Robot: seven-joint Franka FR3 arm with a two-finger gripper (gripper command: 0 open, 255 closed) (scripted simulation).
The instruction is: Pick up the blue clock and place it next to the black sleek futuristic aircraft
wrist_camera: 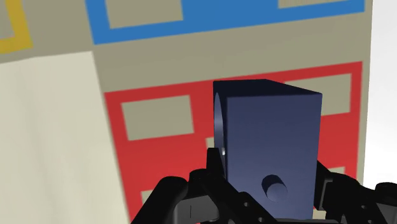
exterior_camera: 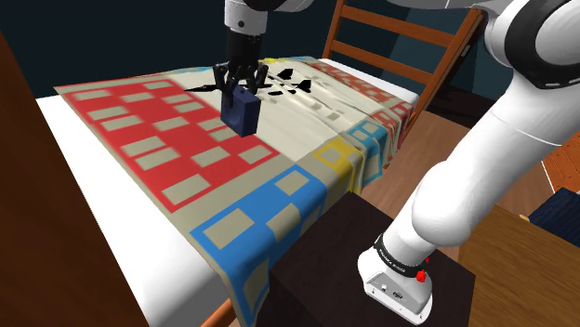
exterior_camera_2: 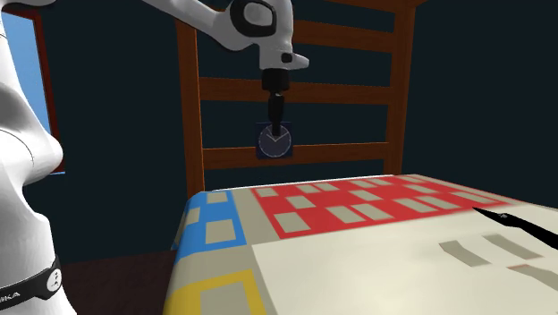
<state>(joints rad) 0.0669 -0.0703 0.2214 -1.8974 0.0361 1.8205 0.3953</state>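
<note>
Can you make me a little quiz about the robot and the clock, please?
1. True or false: the gripper is holding the blue clock up in the air above the quilt.
2. What colour is the aircraft lying on the quilt? A) white B) black C) red
3. Fill the gap: in the wrist view, the quilt patch right under the blue clock is ____.

Key: 1 true; 2 B; 3 red.
</note>
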